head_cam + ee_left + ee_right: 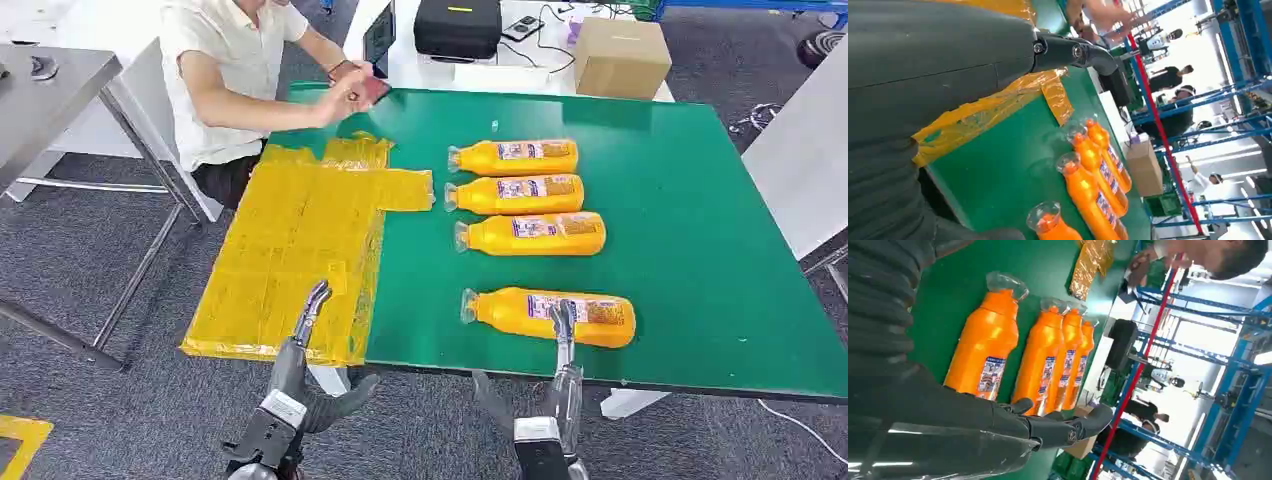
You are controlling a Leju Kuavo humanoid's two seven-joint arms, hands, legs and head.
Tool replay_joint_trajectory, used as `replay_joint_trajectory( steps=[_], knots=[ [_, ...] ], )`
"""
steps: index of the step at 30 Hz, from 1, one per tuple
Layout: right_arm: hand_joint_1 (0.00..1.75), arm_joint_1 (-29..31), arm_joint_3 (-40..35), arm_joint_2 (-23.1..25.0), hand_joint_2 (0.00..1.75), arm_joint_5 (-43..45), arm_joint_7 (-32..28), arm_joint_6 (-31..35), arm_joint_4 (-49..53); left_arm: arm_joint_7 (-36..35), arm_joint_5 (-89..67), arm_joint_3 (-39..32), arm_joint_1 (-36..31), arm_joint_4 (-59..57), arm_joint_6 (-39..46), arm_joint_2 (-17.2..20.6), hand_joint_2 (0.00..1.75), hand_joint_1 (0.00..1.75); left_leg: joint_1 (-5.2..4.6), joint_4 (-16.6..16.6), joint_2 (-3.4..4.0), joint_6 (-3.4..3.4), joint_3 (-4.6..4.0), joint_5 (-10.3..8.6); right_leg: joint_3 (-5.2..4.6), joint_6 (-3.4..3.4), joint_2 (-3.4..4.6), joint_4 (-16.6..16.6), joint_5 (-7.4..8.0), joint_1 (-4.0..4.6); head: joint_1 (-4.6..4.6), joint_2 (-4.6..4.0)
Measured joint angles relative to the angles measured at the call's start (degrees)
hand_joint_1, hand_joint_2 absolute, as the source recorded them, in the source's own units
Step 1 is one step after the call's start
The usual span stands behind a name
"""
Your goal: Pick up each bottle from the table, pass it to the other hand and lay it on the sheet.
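Several orange bottles with clear caps lie side by side on the green table [700, 250]. The nearest bottle [520, 312] [985, 345] [1048, 225] lies apart from the other three [530, 195]. My right hand [562, 360] [948, 425] is at the front edge, holding nothing, its fingers stretched over that nearest bottle's label end. The crinkled yellow sheet [290, 250] [983, 110] covers the table's left part. My left hand [300, 350] [948, 65] is also empty, fingers extended over the sheet's front edge.
A person sits at the table's far left corner holding a phone [365, 85] above the table. Behind the table stand a black case [457, 25] and a cardboard box [620, 55]. A grey table [50, 80] is at the far left.
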State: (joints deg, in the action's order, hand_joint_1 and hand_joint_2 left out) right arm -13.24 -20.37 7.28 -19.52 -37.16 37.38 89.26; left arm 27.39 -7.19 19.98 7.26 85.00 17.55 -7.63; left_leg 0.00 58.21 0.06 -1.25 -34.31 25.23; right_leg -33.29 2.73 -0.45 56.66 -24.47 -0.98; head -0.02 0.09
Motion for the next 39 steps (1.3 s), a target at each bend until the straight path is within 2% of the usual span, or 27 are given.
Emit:
replay_joint_trajectory(
  steps=[13, 23, 27, 29, 34, 35, 38, 39],
  knots=[
    [0.0, 0.16, -0.39, -0.02, 1.75, 1.29, 0.11, 0.15, -0.17, -0.7, -2.05, -0.07, -0.43, -0.24, -0.85, -0.02, 1.75, 0.0, 0.0, 0.0, -0.01, 0.0, 0.0, 0.0, -0.01, 0.0, 0.0, 0.0, 0.0, 0.0, 0.02, 0.0],
    [0.0, 1.12, 3.02, -0.87, 1.75, 1.83, -0.46, -1.33, -0.53, -0.68, -1.73, 1.14, -6.29, -6.01, -0.79, -1.92, 1.75, 0.0, -0.01, 0.01, -0.02, 0.0, 0.01, -0.01, 0.02, 0.01, -0.01, 0.0, 0.02, 0.0, 0.0, 0.0],
    [0.0, 1.44, 3.98, -0.98, 1.75, 0.53, 0.04, -1.88, -0.98, -0.66, -1.55, 1.64, -6.72, -7.21, -0.72, -2.05, 1.75, 0.0, 0.0, 0.01, -0.01, 0.0, 0.0, -0.01, 0.0, 0.01, -0.01, 0.0, 0.02, 0.0, 0.0, 0.0],
    [0.0, 1.75, 4.22, -1.33, 1.75, -4.12, 3.14, -1.55, -1.48, -0.66, -1.18, 1.71, -6.7, -7.5, -0.66, -2.05, 1.75, 0.0, 0.0, 0.01, -0.01, 0.01, 0.0, 0.0, -0.01, 0.01, -0.01, 0.0, 0.01, 0.0, 0.0, 0.0],
    [0.0, 2.18, 4.55, -2.41, 1.75, -10.59, 6.06, 0.22, -3.0, -0.63, -1.07, 1.71, -6.67, -8.02, -0.55, -2.03, 1.75, 0.0, 0.0, 0.0, -0.01, 0.01, -0.02, 0.0, -0.01, 0.01, -0.01, 0.0, 0.01, 0.0, 0.0, 0.0],
    [0.0, 2.31, 4.65, -2.75, 1.75, -16.0, 8.16, 1.13, -3.45, -0.63, -1.07, 1.71, -6.67, -8.13, -0.63, -2.03, 1.75, 0.0, 0.0, 0.01, -0.01, 0.01, -0.01, 0.0, -0.02, 0.01, -0.01, 0.0, 0.01, 0.0, 0.0, 0.0],
    [0.0, 2.64, 8.07, -3.83, 1.75, -41.75, 13.11, 1.99, -4.43, -0.72, -1.09, 1.79, -6.93, -8.5, -1.51, -2.08, 1.75, 0.0, -0.01, 0.01, -0.03, 0.0, -0.01, -0.01, -0.01, 0.01, -0.02, -0.01, 0.01, -0.01, 0.0, 0.0],
    [0.0, 3.06, 9.43, -4.68, 1.75, -47.57, 13.99, 2.05, -5.07, -0.76, -1.09, 1.92, -7.23, -8.79, -1.88, -2.08, 1.75, 0.0, -0.02, 0.01, -0.03, 0.0, -0.01, -0.01, 0.0, 0.02, -0.02, -0.01, 0.02, -0.02, 0.0, 0.0]
  ],
)
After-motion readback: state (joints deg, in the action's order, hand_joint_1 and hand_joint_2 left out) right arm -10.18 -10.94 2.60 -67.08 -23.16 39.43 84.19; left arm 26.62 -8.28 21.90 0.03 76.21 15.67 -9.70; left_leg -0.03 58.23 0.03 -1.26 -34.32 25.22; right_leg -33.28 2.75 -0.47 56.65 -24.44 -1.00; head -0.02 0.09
